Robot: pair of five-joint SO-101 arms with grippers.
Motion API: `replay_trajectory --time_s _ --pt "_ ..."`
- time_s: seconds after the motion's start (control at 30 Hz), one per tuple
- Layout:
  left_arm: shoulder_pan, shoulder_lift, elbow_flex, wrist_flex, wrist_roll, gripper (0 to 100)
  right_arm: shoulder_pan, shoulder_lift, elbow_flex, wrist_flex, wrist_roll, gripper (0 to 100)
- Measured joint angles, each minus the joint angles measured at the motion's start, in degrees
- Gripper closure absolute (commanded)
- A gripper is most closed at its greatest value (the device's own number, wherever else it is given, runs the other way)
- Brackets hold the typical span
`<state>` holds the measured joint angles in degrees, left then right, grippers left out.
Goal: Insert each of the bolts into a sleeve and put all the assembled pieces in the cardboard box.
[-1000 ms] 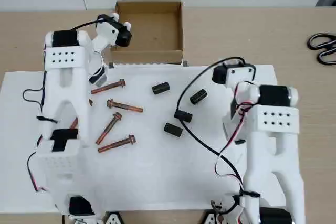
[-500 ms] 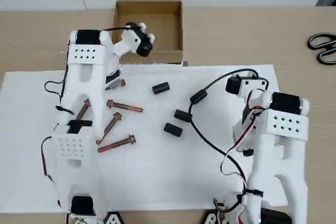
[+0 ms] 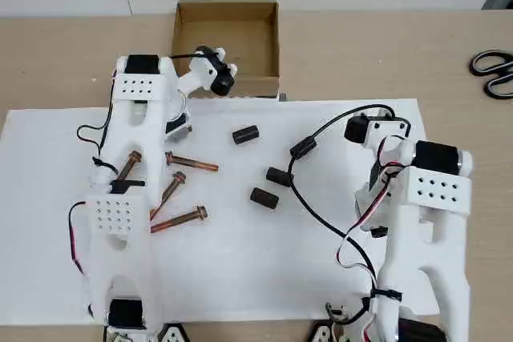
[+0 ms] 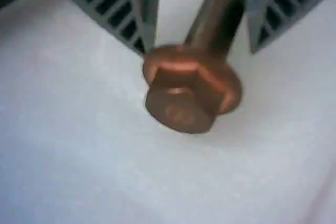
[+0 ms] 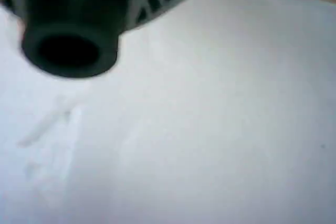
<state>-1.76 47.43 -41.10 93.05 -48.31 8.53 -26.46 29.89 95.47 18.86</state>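
In the left wrist view my left gripper (image 4: 197, 40) stands open astride a copper bolt (image 4: 191, 90) that lies on the white sheet, head toward the camera. One finger touches the shank and the other stands a little off it. From above, the left arm (image 3: 143, 94) covers this bolt near the cardboard box (image 3: 240, 42). Three more bolts (image 3: 191, 162) lie beside the arm. My right gripper (image 5: 79, 3) is shut on a black sleeve (image 5: 68, 45), its bore facing the camera, above the sheet. Several loose sleeves (image 3: 246, 134) lie mid-sheet.
The white sheet (image 3: 240, 270) covers most of the wooden table. Scissors (image 3: 493, 70) lie at the far right. The right arm (image 3: 425, 190) stands at the sheet's right side, and its black cable (image 3: 321, 130) loops over toward the sleeves.
The left arm swung right along the box's front and came down over the bolt nearest the box, which it now covers. The right arm shifted slightly right.
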Motion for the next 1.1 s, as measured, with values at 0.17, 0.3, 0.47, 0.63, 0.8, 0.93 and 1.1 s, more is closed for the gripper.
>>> replay_trajectory --time_s 0.17,0.3,0.47,0.63,0.8,0.93,1.1 --pt "0.00 1.85 -0.35 -1.41 -0.35 89 0.00 0.00 0.00 0.00 0.00 99.3" --pt "0.09 2.99 -0.97 -1.41 -0.35 90 0.00 0.00 0.00 0.00 0.00 99.3" --pt "0.26 3.60 -1.41 -1.32 -0.35 100 0.00 0.00 0.00 0.00 0.00 99.3" --pt "0.44 3.78 -1.32 -1.23 -0.26 100 0.00 0.00 0.00 0.00 0.00 99.3" --pt "0.44 4.84 -7.65 4.31 -0.26 100 0.00 0.00 0.00 0.00 0.00 99.3" --pt "-0.18 5.36 -16.62 5.71 3.25 100 0.00 0.00 -0.26 0.00 0.00 99.4" --pt "0.00 1.32 -19.96 5.80 7.38 100 0.00 0.00 -6.07 1.76 0.00 99.5"
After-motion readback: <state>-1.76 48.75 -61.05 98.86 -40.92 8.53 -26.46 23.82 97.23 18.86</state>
